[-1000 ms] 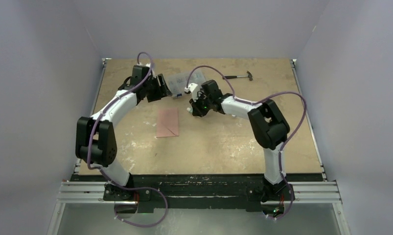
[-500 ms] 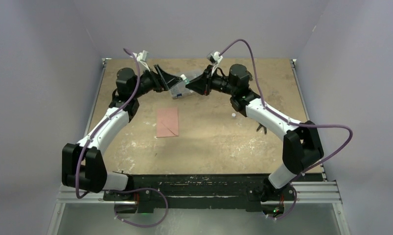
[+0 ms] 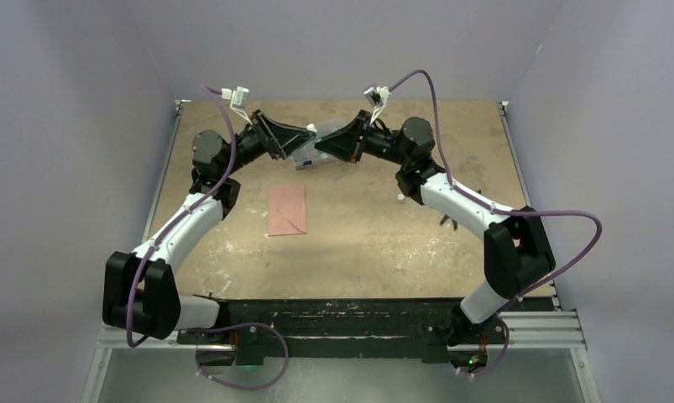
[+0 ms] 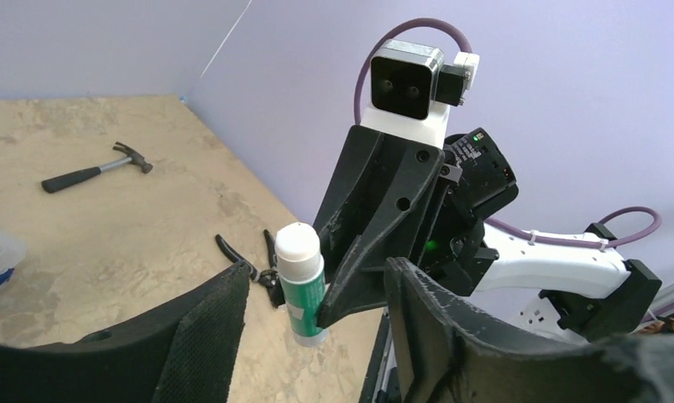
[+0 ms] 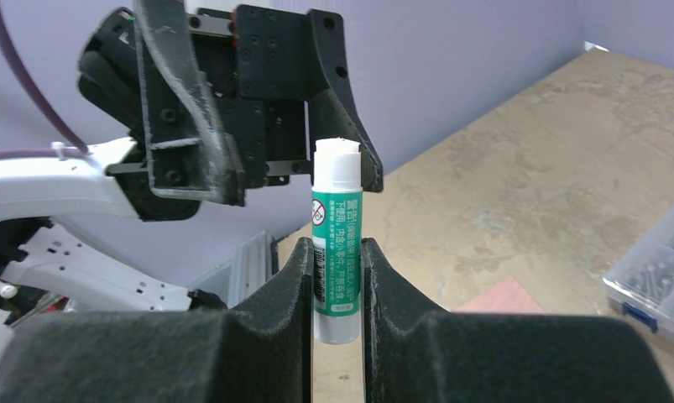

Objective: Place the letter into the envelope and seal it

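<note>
glue stick [image 5: 337, 243]: smooth plastic, glossy green printed label, white cap and base
right fingers [image 5: 287, 306]: black, matt, grainy rough face
left fingers [image 4: 207, 336]: same black matt, coarse textured pad
arm shell [image 4: 551, 260]: white plastic, smooth, slight sheen
cable [image 4: 424, 23]: purple sheath, matt
tabletop [image 3: 384, 243]: bare wood board, matt, rough, scuffed with pale patches
envelope [image 3: 287, 210]: pink paper, matt, seam lines showing
clear box [image 5: 652, 277]: see-through plastic, glossy
hammer [image 4: 94, 170]: metal head, dull shine; handle dark, matt
rail [image 3: 551, 329]: bare metal, brushed look
</note>
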{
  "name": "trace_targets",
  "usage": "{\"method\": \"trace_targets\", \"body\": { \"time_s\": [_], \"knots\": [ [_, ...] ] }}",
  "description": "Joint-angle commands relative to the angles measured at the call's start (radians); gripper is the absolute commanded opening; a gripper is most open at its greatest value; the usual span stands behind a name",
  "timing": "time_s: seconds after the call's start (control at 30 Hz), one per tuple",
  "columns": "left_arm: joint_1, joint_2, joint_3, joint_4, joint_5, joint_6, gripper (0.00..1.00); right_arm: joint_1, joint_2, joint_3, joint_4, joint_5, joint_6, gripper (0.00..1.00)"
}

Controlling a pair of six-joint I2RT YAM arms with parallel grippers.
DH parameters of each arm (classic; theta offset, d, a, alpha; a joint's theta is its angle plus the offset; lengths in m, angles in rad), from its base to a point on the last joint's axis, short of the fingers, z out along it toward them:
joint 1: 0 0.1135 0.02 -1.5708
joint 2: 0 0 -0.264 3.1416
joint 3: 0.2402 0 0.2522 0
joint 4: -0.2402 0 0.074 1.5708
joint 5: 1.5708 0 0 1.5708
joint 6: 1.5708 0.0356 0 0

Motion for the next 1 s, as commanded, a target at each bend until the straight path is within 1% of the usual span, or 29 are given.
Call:
{"method": "trace_targets", "body": {
  "time_s": [0.0,0.2,0.27,0.3,0.37,0.4,0.43,0.53,0.6,0.67,0.7,0.77,0.87,0.97],
  "knots": [
    [-0.021,0.011,-0.003,0.106,0.013,-0.060,0.55,-0.002,-0.032,-0.007,0.150,-0.060,0.079,0.15],
    [-0.051,0.027,0.015,0.125,0.013,-0.079,0.45,0.005,-0.027,0.010,0.166,-0.121,0.095,0.16],
    [-0.062,0.033,0.018,0.125,0.018,-0.084,0.39,0.009,-0.025,0.011,0.166,-0.130,0.096,0.17],
    [-0.069,0.035,0.019,0.127,0.020,-0.086,0.33,0.008,-0.025,0.010,0.167,-0.132,0.098,0.17],
    [-0.078,0.037,0.020,0.129,0.022,-0.088,0.15,0.009,-0.032,0.003,0.175,-0.131,0.100,0.19],
    [-0.080,0.037,0.021,0.128,0.022,-0.087,0.05,0.009,-0.037,-0.004,0.185,-0.132,0.103,0.22],
    [-0.080,0.035,0.022,0.129,0.021,-0.088,0.00,0.009,-0.046,-0.012,0.188,-0.127,0.106,0.27],
    [-0.080,0.030,0.038,0.126,0.019,-0.086,0.00,0.009,-0.076,-0.051,0.184,-0.128,0.112,0.48],
    [-0.080,0.032,0.064,0.122,0.026,-0.085,0.00,0.009,-0.110,-0.104,0.213,-0.131,0.134,0.64],
    [-0.080,0.034,0.089,0.111,0.041,-0.078,0.00,0.009,-0.145,-0.157,0.228,-0.110,0.143,0.71],
    [-0.080,0.035,0.099,0.107,0.048,-0.075,0.00,0.009,-0.158,-0.174,0.226,-0.103,0.145,0.72],
    [-0.080,0.035,0.119,0.093,0.059,-0.064,0.00,0.009,-0.174,-0.199,0.233,-0.093,0.161,0.72],
    [-0.080,0.040,0.134,0.085,0.073,-0.061,0.00,0.009,-0.181,-0.216,0.264,-0.079,0.186,0.68],
    [-0.080,0.042,0.133,0.096,0.085,-0.069,0.00,0.009,-0.164,-0.217,0.333,-0.053,0.215,0.67]
  ]
}}
